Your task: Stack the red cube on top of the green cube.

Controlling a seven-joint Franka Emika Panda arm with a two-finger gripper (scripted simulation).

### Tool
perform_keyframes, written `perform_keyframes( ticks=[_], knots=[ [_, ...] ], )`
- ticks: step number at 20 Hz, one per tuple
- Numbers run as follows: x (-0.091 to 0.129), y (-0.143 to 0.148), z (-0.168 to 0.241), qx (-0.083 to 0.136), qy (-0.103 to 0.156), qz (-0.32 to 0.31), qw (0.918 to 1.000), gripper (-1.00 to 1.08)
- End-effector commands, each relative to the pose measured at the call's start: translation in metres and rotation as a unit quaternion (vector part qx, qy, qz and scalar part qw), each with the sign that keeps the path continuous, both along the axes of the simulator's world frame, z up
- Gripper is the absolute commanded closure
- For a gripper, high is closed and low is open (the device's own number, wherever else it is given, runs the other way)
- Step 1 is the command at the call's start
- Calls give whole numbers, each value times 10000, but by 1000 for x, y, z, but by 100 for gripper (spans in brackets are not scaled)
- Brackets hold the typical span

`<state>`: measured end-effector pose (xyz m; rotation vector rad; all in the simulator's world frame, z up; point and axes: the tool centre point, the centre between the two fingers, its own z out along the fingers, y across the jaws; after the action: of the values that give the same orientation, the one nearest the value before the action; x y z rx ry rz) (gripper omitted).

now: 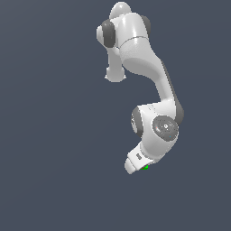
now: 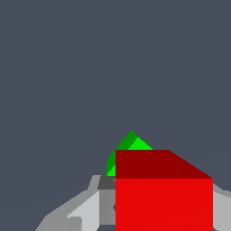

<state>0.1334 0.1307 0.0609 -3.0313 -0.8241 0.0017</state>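
In the wrist view the red cube [image 2: 163, 198] sits between my gripper's [image 2: 162, 203] two grey fingers [image 2: 106, 203], which press on its sides. The green cube [image 2: 131, 146] shows just past the red cube and is partly covered by it; I cannot tell whether the two touch. In the exterior view the arm's hand [image 1: 135, 161] points down at the floor. Only a sliver of the green cube [image 1: 145, 168] shows beside the hand. The red cube and the fingertips are hidden there.
The plain dark grey floor [image 1: 54, 158] lies all around. The white arm [image 1: 144, 63] rises above the hand toward the top of the exterior view.
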Motion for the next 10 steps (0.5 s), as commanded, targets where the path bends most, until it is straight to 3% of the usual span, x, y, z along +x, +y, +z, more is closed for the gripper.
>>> perform_keyframes(
  ticks=[1, 2, 10],
  knots=[
    [1, 1, 0, 0, -6, -3, 10000, 108],
    [1, 1, 0, 0, -6, -3, 10000, -92],
    [1, 1, 0, 0, -6, -3, 10000, -92]
  ],
)
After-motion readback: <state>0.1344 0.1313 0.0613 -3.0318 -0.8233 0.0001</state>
